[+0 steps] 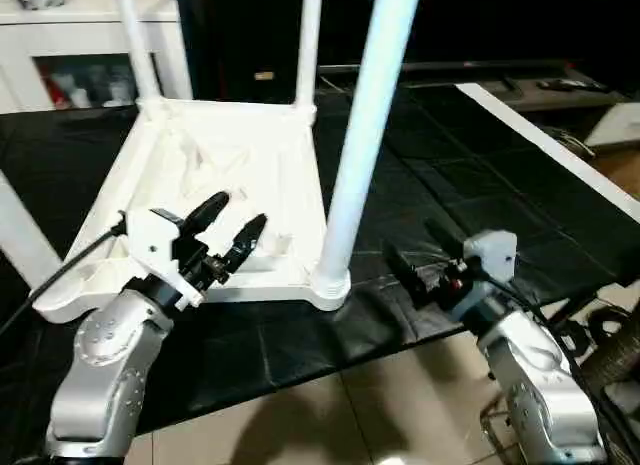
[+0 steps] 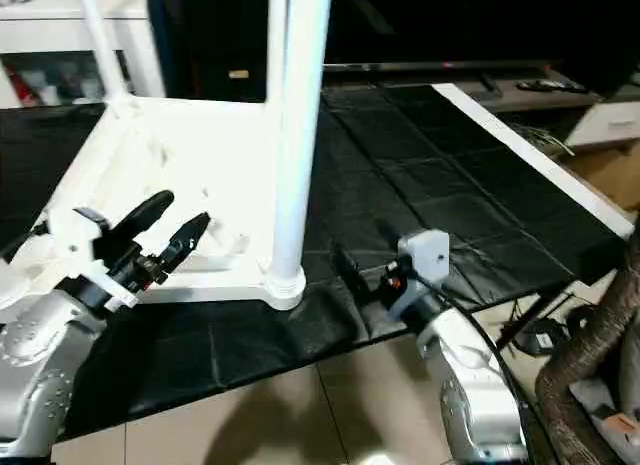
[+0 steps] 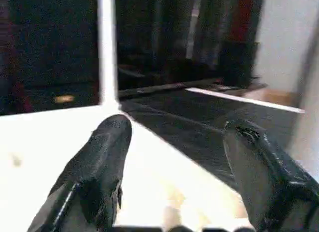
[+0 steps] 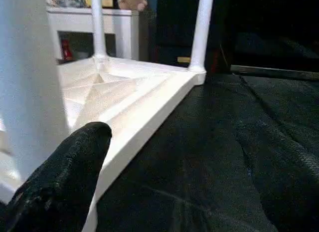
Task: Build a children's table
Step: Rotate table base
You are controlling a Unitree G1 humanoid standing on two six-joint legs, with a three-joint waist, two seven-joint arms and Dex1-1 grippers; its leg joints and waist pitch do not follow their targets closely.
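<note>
On the black tabletop [image 1: 470, 185] I had the children's table [image 1: 230, 185] upside down, legs seemingly fitted; flipping it remained. Left end effector [image 1: 232, 225] and right end effector [image 1: 418, 253] stood open, empty.

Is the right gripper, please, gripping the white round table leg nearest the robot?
No: the right gripper hovers open over the black mat, apart from the white round leg standing in the upturned table.

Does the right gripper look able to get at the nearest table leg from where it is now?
Probably yes. The right gripper is open beside the nearest leg, with bare black mat between them and nothing in the way. The left gripper hovers over the table's underside, out of its path.
</note>
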